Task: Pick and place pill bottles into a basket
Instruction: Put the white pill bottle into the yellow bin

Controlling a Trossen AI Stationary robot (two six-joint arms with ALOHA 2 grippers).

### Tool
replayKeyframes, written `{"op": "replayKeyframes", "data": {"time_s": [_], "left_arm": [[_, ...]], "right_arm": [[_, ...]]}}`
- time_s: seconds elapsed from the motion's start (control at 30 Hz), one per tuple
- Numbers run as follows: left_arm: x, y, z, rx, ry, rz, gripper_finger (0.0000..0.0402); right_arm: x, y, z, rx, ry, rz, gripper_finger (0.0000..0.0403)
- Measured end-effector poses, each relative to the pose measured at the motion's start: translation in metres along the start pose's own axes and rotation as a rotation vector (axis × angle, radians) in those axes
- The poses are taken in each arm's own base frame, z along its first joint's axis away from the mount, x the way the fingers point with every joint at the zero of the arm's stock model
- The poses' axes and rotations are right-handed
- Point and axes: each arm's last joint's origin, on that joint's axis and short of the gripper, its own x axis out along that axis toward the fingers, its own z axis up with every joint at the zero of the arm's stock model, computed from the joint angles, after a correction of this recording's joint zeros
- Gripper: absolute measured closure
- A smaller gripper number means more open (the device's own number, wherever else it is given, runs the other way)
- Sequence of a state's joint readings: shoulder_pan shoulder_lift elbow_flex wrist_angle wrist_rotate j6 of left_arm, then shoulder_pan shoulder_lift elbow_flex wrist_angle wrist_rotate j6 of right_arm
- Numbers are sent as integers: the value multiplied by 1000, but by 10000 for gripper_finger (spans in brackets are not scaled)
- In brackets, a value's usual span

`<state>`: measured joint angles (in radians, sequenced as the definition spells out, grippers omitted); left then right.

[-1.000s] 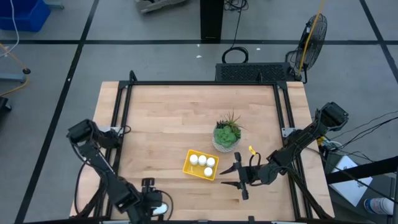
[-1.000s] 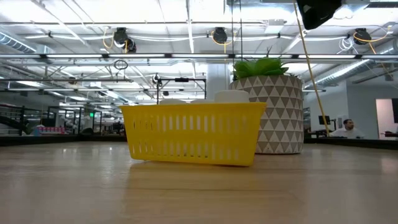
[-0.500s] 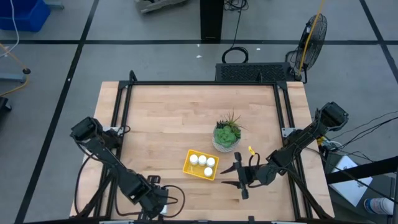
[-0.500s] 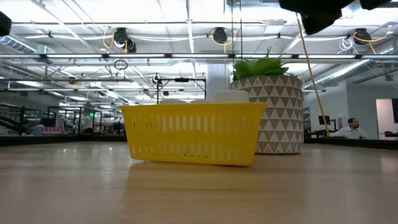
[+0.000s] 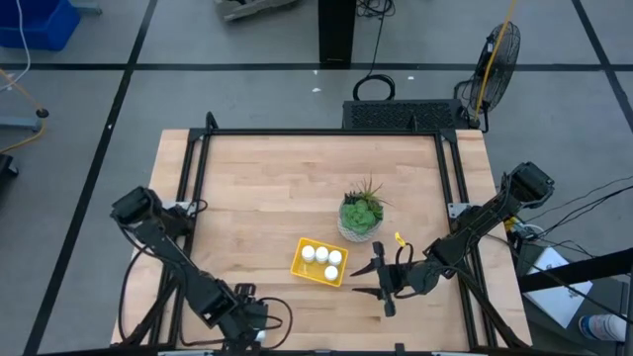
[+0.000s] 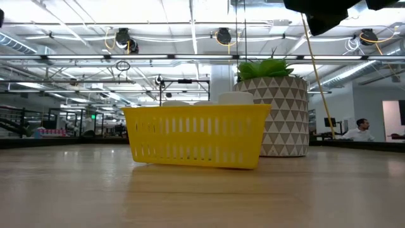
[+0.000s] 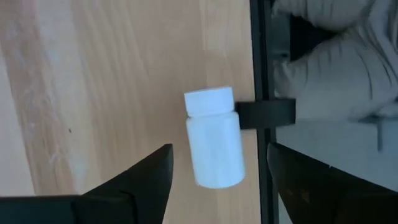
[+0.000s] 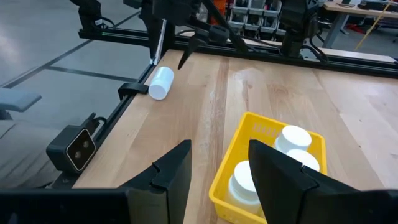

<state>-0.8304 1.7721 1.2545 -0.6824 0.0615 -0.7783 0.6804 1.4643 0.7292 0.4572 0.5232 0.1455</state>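
Yellow basket (image 6: 196, 134); white bottles (image 5: 321, 259); triangle-patterned pot (image 6: 285, 114).

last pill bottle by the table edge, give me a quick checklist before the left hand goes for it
1. Pill bottle lying on its side at the table's near-left edge, against the black rail: ok, in plain sight.
2. Left hand lined up, one finger on each side of the bottle: ok.
3. Left hand open, bottle not gripped: ok.
4. Room for the rail-side finger between bottle and black rail: cannot tell.
5. Yellow basket has space; four bottles inside: ok.
6. Right hand partly open, waiting beside the basket, clear of the left arm's path: ok.
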Motion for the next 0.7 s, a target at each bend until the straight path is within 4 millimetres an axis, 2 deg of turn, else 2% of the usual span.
{"op": "replayKeyframes", "data": {"time_s": [0.33,0.6,0.7], "left_arm": [[2,-23,-24,-48,-132,96,167],[24,-31,-30,-87,-123,99,195],[26,-31,-31,-107,-102,98,197]], "right_arm": [[0,0,0,2,0,0,252],[0,0,0,7,1,-1,252],[0,0,0,7,0,0,252]]}}
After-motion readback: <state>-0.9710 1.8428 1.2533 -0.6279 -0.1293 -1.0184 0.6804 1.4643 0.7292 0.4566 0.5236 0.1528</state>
